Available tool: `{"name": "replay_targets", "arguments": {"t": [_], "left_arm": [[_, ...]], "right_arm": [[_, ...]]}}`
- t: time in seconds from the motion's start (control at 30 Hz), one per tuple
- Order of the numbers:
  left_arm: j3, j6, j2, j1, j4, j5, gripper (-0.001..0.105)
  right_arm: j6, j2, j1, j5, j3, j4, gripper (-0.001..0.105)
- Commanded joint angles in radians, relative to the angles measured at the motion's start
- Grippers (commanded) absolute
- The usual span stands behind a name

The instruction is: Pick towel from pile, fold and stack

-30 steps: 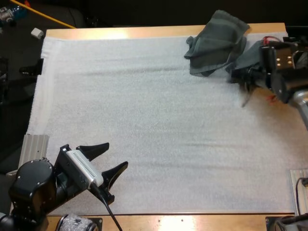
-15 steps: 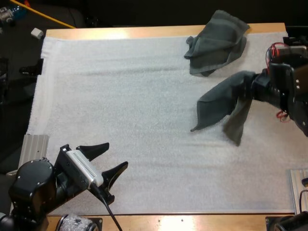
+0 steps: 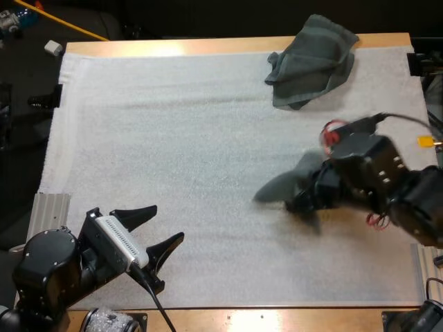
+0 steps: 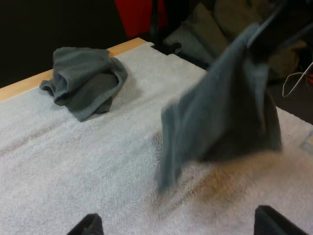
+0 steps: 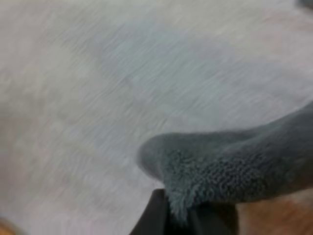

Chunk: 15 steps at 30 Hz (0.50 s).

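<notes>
A crumpled dark grey-green towel (image 3: 309,61) lies at the mat's far right; the left wrist view has this pile (image 4: 84,81) too. My right gripper (image 3: 311,197) is shut on a second towel (image 3: 285,187), which hangs from it over the mat's right middle. That hanging towel (image 4: 225,112) droops with its lower edge close to the mat. Its pinched edge (image 5: 230,166) sits between my right fingers (image 5: 156,215). My left gripper (image 3: 158,228) stands open near the mat's front left, fingers (image 4: 88,226) apart over bare mat.
The white mat (image 3: 173,152) covers most of the wooden table (image 3: 173,47). A metal bracket (image 3: 52,207) sits at the mat's left front edge. Small items (image 3: 53,47) lie off the table's far left corner.
My right gripper pulled one towel off the far-right pile and carried it toward me and to the left, over the mat's right middle. The left arm has stayed still.
</notes>
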State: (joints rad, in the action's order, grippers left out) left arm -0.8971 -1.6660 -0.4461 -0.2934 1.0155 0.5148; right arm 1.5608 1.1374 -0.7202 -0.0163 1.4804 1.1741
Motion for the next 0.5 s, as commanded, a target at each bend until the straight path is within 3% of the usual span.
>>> {"name": "replay_targets", "arguments": {"t": [0.0,0.2,0.47], "left_arm": [[-0.008,-0.008,-0.004,-0.008,0.001,0.01,0.06],[-0.006,-0.007,0.0,-0.005,-0.005,0.007,0.06],[-0.004,-0.007,0.0,-0.006,-0.002,0.008,0.06]], "right_arm": [[-0.049,0.017,-0.068,-0.015,-0.031,0.013,0.001],[-0.049,0.076,-0.091,0.0,-0.08,-0.032,0.001],[-0.096,0.329,-0.084,0.014,-0.086,-0.297,0.001]]}}
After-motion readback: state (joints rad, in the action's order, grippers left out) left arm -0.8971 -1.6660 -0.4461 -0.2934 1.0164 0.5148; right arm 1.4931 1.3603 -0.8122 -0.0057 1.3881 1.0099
